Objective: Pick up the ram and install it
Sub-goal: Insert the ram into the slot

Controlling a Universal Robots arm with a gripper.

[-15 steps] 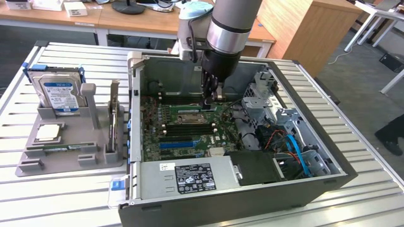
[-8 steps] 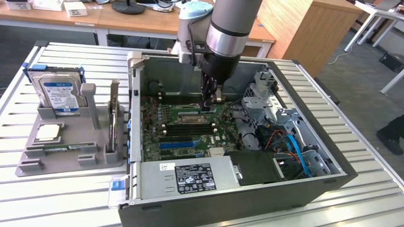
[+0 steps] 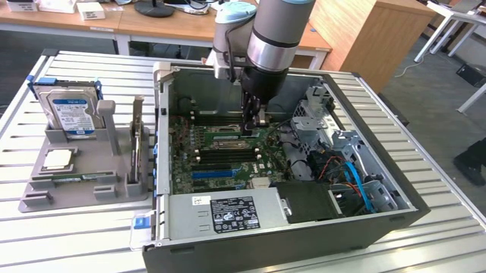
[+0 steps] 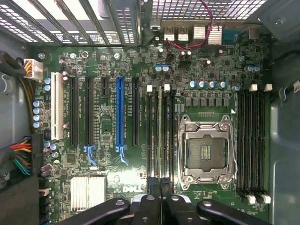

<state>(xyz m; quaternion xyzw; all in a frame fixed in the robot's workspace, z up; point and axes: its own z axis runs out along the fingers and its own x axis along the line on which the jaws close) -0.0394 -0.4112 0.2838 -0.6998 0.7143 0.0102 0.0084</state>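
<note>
The ram (image 4: 161, 136) shows edge-on as a thin strip in the wrist view, standing along a memory slot beside the CPU socket (image 4: 205, 150). It runs out from between the black fingertips of my gripper (image 4: 161, 187), which is shut on it. From the exterior view, the gripper (image 3: 251, 132) reaches straight down into the open computer case, low over the green motherboard (image 3: 220, 162). I cannot tell whether the stick is fully seated. A second, similar green stick (image 3: 70, 180) lies flat on the grey holder tray (image 3: 45, 199) at the exterior view's left.
On the holder tray stand a blue-labelled hard drive (image 3: 72, 111) and an upright expansion card (image 3: 136, 142). The case walls (image 3: 161, 131) enclose the arm's lower end. A power supply (image 3: 227, 210), blue cables (image 3: 357, 182) and drive cages (image 3: 315, 114) crowd the case's near and right sides.
</note>
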